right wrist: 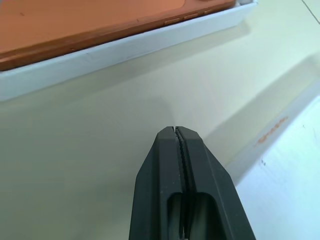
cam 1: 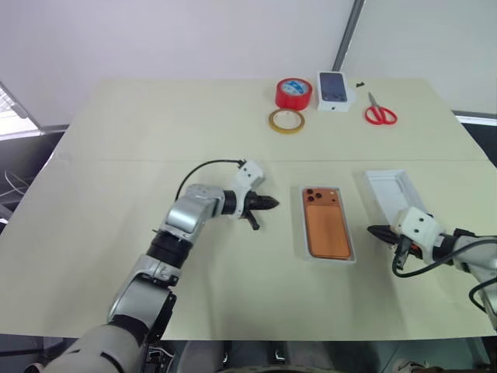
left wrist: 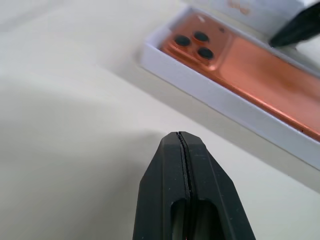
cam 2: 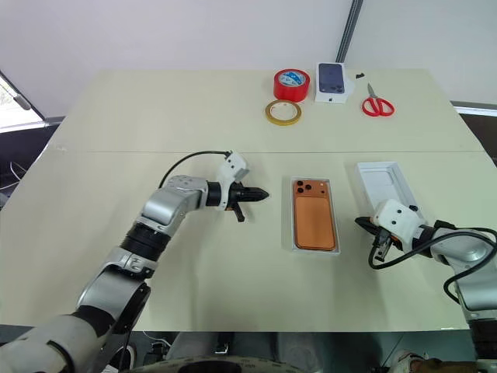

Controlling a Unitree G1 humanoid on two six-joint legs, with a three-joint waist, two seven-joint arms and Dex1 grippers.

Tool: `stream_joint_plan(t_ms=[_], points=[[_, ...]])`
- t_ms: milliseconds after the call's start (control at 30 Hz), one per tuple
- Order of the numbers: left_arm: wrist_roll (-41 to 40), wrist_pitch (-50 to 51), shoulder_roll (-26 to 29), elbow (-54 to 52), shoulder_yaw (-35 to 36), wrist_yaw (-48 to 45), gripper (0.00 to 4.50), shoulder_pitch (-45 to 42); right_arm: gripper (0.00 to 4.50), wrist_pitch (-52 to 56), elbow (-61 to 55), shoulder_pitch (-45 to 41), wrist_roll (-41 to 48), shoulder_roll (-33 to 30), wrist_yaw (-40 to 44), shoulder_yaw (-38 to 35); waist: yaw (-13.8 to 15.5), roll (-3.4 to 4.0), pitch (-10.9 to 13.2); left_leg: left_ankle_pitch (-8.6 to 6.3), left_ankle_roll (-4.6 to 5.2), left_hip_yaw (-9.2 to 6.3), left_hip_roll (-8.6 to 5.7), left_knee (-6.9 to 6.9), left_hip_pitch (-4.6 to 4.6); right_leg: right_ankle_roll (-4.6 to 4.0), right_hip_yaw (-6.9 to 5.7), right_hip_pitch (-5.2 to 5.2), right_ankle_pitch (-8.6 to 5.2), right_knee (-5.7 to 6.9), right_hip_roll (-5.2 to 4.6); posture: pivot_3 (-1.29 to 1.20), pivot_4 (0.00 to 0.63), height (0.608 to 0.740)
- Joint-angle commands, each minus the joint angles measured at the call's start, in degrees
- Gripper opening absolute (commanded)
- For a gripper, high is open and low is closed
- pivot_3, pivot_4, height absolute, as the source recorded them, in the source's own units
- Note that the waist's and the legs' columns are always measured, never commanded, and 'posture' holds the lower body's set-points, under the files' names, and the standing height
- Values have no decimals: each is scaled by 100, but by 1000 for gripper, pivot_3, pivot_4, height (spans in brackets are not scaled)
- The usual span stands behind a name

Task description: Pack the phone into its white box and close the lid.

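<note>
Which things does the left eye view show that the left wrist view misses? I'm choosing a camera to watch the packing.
Left eye alone: two tape rolls, scissors, a small printed box, and the left gripper from outside. Left wrist alone: its fingers pressed shut, seen close up. Both: the phone lying in the white box, the lid and the right gripper.

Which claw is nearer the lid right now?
Right. The right claw, shut, hovers beside the lid at its near end; the left claw, also shut, sits beyond the phone in the white box.
</note>
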Motion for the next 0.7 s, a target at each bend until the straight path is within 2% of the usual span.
stream_joint_plan(t_ms=[33,100,167,233,267,433,533,700], points=[[-306,64,166,-323,318,-83,21,69,37,244,-183,41,373,-124,98,-357,-1,0,0,0,0,0,0,0,0,0,0,0,0,0,0,0,150,740],[-395,88,221,-342,403,-76,21,93,37,658,-324,5,726,-88,186,-432,-1,0,0,0,0,0,0,0,0,0,0,0,0,0,0,0,150,740],[-492,36,310,-392,546,-82,534,122,556,1201,-713,-185,1239,89,19,-586,-9,0,0,0,0,0,1,0,0,0,0,0,0,1,0,0,150,740],[-572,-13,458,-569,594,-185,1324,221,1351,1804,-1055,-372,1742,277,-250,-789,-26,-1,1,-1,2,0,3,0,1,0,0,-1,0,1,0,0,150,740],[-615,-54,548,-674,620,-259,1861,293,1950,1944,-1142,-413,1802,321,-353,-845,-26,0,1,-1,2,0,4,0,0,0,0,-1,0,1,1,0,150,740],[-148,-877,1065,-581,413,-294,4375,578,4468,2005,-765,-635,1270,146,-769,-744,8,2,0,-2,3,-1,4,-2,-1,0,1,-2,0,-1,0,0,150,740],[-79,-1528,1252,-628,370,-538,4458,714,4500,2438,-468,-1101,1176,127,-1140,-669,1,2,0,-3,4,2,2,-2,-5,-1,2,-5,0,-4,-4,0,150,740],[53,-2723,1415,-733,268,-863,4458,1143,4500,3255,-656,-1450,1291,174,-1272,-432,-3,3,0,-2,4,3,4,-11,-7,-1,2,-16,0,0,-3,0,150,740]])
